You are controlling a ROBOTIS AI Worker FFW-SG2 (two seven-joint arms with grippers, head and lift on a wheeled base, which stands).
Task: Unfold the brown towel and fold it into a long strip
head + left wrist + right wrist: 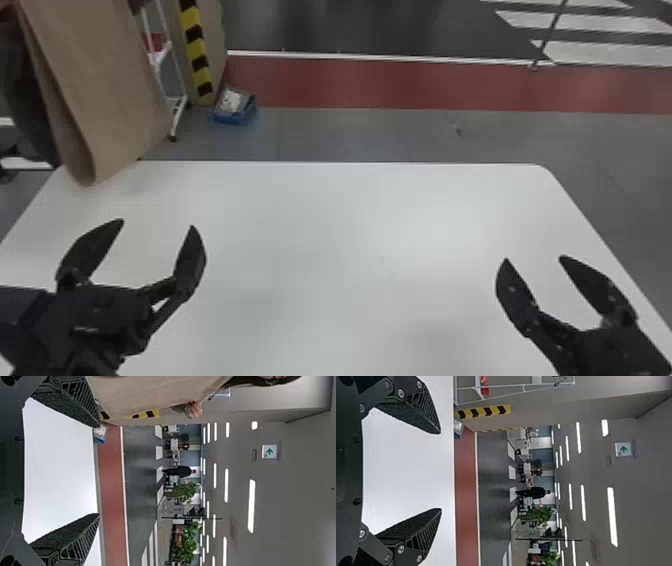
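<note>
The brown towel point(100, 85) hangs in folds at the head view's upper left, its lower end at the table's far left corner. In the left wrist view a person's hand is at the edge of the towel point(150, 395). My left gripper point(157, 225) is over the table's left part, nearer than the towel and apart from it, fingers spread with nothing between them. That left gripper point(99, 471) also stands open in its wrist view. Over the right side of the table is my right gripper point(534, 257), open and holding nothing; its wrist view shows the same gripper point(441, 471) with fingers wide apart.
The white table point(350, 225) stretches beneath both grippers, its far edge crossing the head view. Beyond it on the floor are a blue box point(235, 107), a white rack point(167, 65) and a pillar with a yellow and black strip point(196, 50).
</note>
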